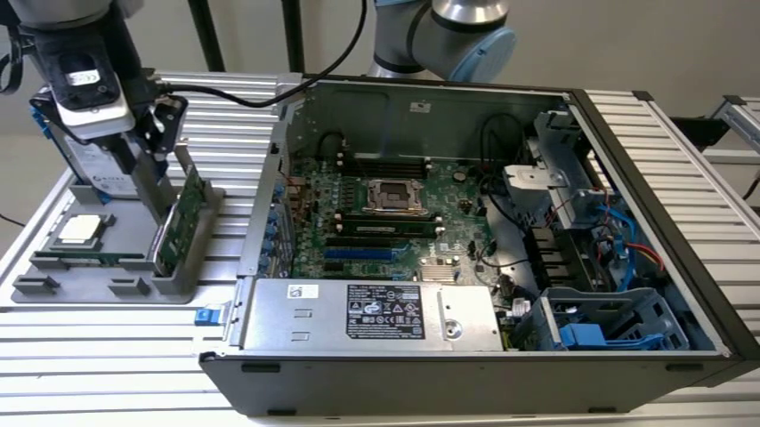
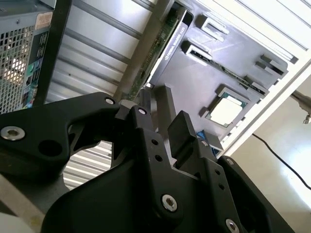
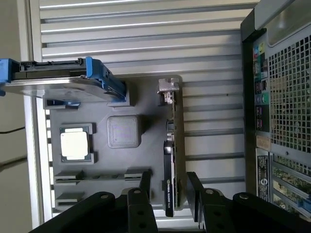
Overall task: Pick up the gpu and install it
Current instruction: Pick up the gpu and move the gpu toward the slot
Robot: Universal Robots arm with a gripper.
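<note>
The gpu (image 1: pixel 178 222) stands on its long edge in a slot of the grey holder tray (image 1: pixel 89 286), at the exterior view's left. Its green board, black cooler and silver end bracket show in the first wrist view (image 3: pixel 172 160), and its edge shows in the second wrist view (image 2: pixel 160 43). My gripper (image 1: pixel 166 182) hangs right over the card, open. In the first wrist view the gripper (image 3: pixel 170 191) has one black finger on each side of the card's near end, with small gaps to it. The gripper (image 2: pixel 171 116) holds nothing.
The holder tray (image 3: pixel 121 165) also carries a silver hard drive in a blue frame (image 3: pixel 58 80) and a square silver CPU chip (image 3: pixel 74 144). The open computer case (image 1: pixel 618 133) lies to the exterior view's right, with its motherboard (image 1: pixel 392 213) exposed, on a slatted metal table (image 1: pixel 107 356).
</note>
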